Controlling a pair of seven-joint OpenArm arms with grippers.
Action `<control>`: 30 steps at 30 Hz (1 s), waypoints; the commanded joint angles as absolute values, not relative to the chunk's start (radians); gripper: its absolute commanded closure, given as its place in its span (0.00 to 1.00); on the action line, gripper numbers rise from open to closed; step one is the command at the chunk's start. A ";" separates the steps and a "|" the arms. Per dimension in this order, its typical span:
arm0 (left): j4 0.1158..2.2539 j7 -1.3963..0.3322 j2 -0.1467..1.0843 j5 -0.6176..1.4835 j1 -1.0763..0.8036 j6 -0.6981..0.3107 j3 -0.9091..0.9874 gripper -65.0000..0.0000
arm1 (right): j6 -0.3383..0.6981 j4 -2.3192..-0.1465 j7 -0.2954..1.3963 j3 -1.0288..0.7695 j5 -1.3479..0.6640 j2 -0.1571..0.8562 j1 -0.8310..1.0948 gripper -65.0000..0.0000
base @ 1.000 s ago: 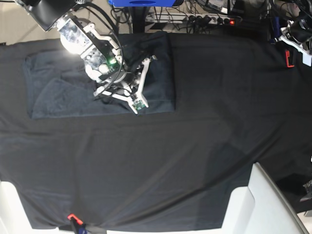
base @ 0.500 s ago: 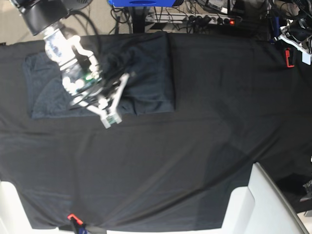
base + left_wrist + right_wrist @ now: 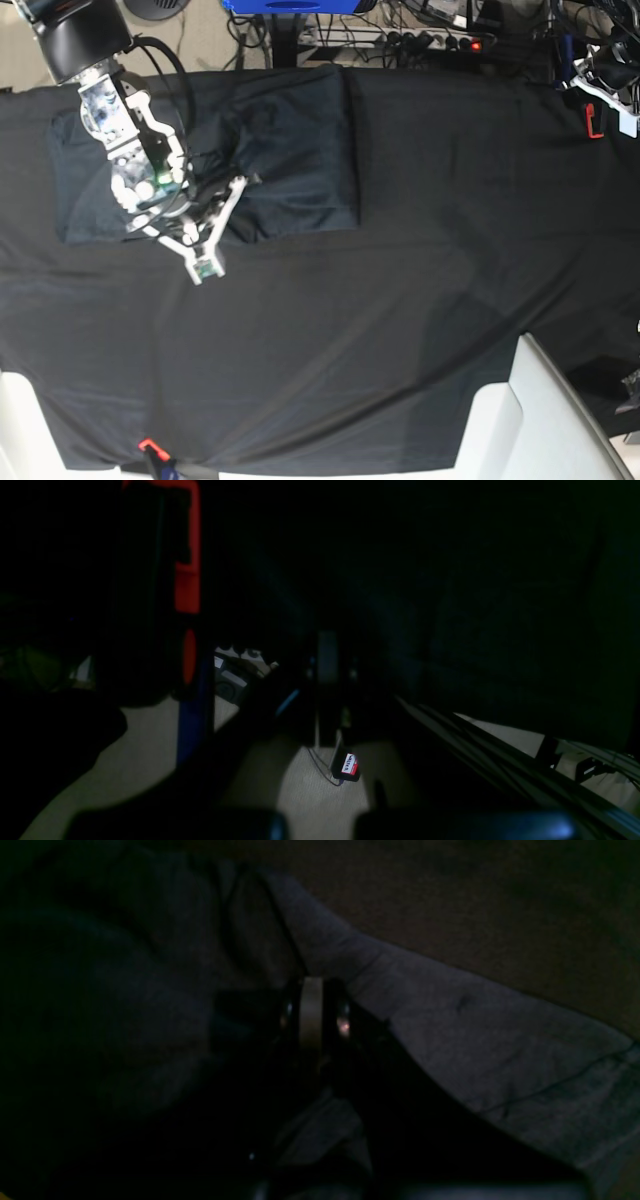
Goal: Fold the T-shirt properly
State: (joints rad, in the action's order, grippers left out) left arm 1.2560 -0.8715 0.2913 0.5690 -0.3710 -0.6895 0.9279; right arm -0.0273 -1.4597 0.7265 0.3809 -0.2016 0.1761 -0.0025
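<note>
The large dark slate-grey knit T-shirt (image 3: 290, 150) lies flat on the black cloth covering the tabletop (image 3: 420, 300), in the far corner of the base view's left half, folded into a broad rectangle whose near edge runs straight across the cloth. Its surface shows soft creases toward the middle.

The right arm, white and silver with black cables, reaches down from the upper left corner of the base view and lies over the left part of the shirt. Its right pincer (image 3: 311, 1012) is narrowed almost to nothing; in the right wrist view the two dark fingers (image 3: 287, 1012) stand close on either side of a pale strip, with the grey knit fabric bunched directly around and beneath them, so the pincer appears to be clamped on a fold of the shirt, though the picture is very dim. Beyond the shirt's edge in that view lies the darker cloth.

The left pincer (image 3: 327, 690) is closed, its dark fingers together and nothing between them. It is parked off the tabletop's far right corner, looking down past the table edge at pale carpeted floor (image 3: 310, 785). A red-and-black clamp (image 3: 594, 118) sits at that corner of the cloth.
</note>
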 commanded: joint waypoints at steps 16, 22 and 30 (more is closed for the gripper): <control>1.268 -0.857 0.314 0.582 -0.377 -0.698 0.935 1.00 | -0.099 -1.828 0.720 0.269 -0.197 0.159 0.297 0.68; 1.268 -0.857 0.314 0.582 -0.377 -0.698 0.935 1.00 | -0.099 -1.787 0.670 0.266 -0.199 0.151 0.346 0.26; 1.268 -0.857 0.314 0.582 -0.378 -0.698 0.935 1.00 | -0.097 -1.771 0.657 0.268 -0.199 0.148 0.371 0.38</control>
